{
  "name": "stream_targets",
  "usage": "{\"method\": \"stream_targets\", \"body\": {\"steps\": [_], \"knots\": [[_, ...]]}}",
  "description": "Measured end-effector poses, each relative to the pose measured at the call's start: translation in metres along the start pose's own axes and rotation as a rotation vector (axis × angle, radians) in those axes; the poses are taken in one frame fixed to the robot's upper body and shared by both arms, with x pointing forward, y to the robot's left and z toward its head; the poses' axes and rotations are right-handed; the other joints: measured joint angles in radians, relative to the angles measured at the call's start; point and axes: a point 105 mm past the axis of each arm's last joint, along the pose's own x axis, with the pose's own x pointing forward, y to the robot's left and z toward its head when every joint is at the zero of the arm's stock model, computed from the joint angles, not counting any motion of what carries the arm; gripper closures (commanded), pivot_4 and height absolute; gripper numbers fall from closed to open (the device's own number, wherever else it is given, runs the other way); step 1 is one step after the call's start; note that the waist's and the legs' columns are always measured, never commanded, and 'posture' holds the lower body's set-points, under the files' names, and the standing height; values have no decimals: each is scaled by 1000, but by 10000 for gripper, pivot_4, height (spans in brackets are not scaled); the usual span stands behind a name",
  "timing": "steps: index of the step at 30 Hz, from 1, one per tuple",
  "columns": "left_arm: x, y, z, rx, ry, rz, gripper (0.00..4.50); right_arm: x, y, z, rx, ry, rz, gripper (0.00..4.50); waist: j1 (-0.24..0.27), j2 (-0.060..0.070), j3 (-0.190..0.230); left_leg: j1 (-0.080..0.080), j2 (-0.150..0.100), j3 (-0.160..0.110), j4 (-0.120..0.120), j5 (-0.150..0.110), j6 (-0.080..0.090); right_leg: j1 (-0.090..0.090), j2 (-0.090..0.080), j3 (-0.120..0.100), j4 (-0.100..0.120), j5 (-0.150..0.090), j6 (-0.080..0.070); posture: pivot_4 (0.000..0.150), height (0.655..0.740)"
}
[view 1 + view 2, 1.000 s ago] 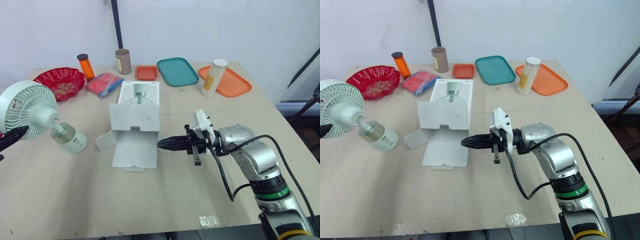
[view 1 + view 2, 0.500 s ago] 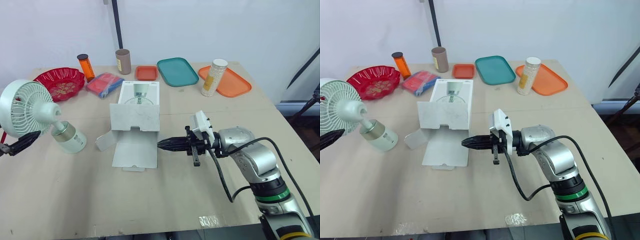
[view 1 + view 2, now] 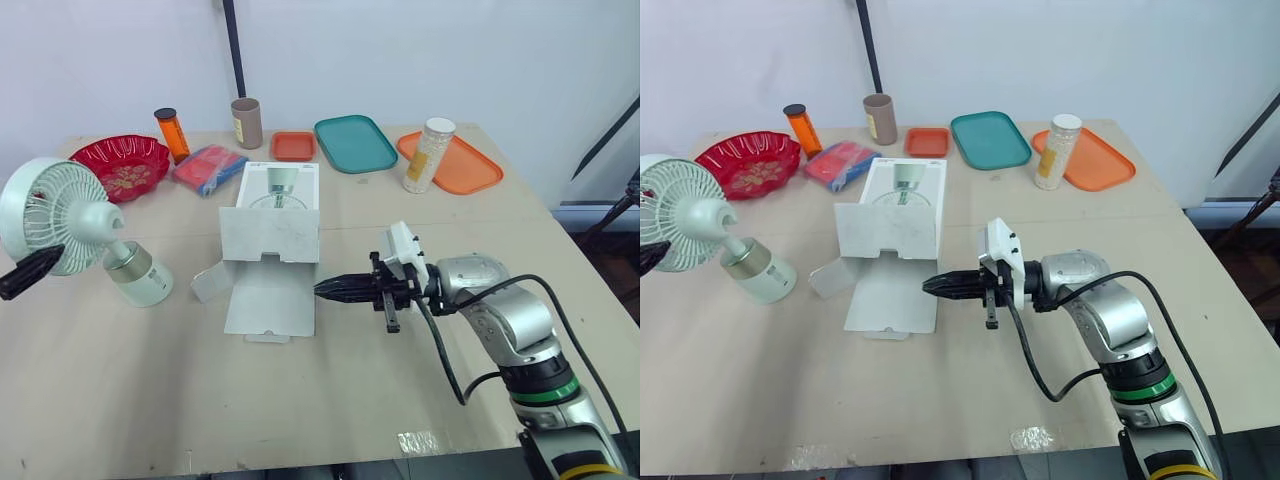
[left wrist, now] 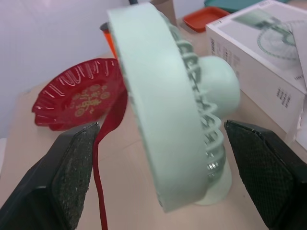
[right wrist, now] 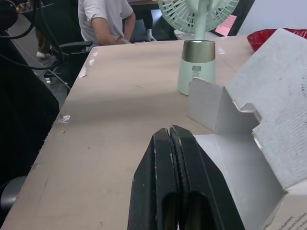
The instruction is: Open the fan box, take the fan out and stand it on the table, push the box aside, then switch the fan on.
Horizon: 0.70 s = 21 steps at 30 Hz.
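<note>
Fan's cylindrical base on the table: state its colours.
Pale mint-green cylindrical fan base with a metallic gold band on top; clearest in the right wrist view.

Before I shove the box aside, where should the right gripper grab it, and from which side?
Probably the raised front flap of the box, at its right edge, from the right. It stands clear of the table, so it can be pinched; the bottom flap lies flat. The right gripper, shut, must open first.
</note>
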Motion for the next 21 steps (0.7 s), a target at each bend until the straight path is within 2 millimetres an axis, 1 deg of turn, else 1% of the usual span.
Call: {"method": "stream_targets", "body": {"steps": [2,5,7,10,15,16,19,21], "knots": [[3,2,11,-24,-65,19,675,1,0,0,-1,1,3,45000,0,0,0,0,0,0,0,0,0,0,0,0,0,0,0,1500,7400],[2,9,43,-74,-216,53,675,2,-1,2,-11,-3,8,45000,0,-1,0,0,0,0,0,0,0,0,-1,0,0,0,0,1500,7400],[2,9,50,-94,-244,57,675,2,-1,2,-13,-3,9,45000,0,-1,0,0,0,0,0,0,-1,0,-1,0,0,0,0,1500,7400],[4,8,51,-98,-236,61,675,2,-1,1,-11,-3,9,45000,-1,-1,0,0,0,0,0,0,-1,0,0,0,0,0,0,1500,7400],[5,10,36,-85,-161,72,675,1,-2,1,-11,-3,7,45000,0,-1,0,0,0,0,0,0,-1,0,0,0,0,0,0,1500,7400],[5,11,36,-82,-164,79,675,1,-2,2,-12,-3,7,45000,0,-1,0,0,0,0,0,0,-1,0,0,0,0,0,0,1500,7400],[8,13,48,-86,-225,81,675,2,-2,2,-13,-5,4,45000,2,-1,0,0,0,-1,0,1,-2,0,0,-1,0,0,0,1500,7400],[10,14,64,-84,-293,82,675,2,-3,2,-14,-6,3,45000,2,-2,0,0,-1,-1,1,1,-2,1,0,-1,0,0,0,1500,7400]]}}
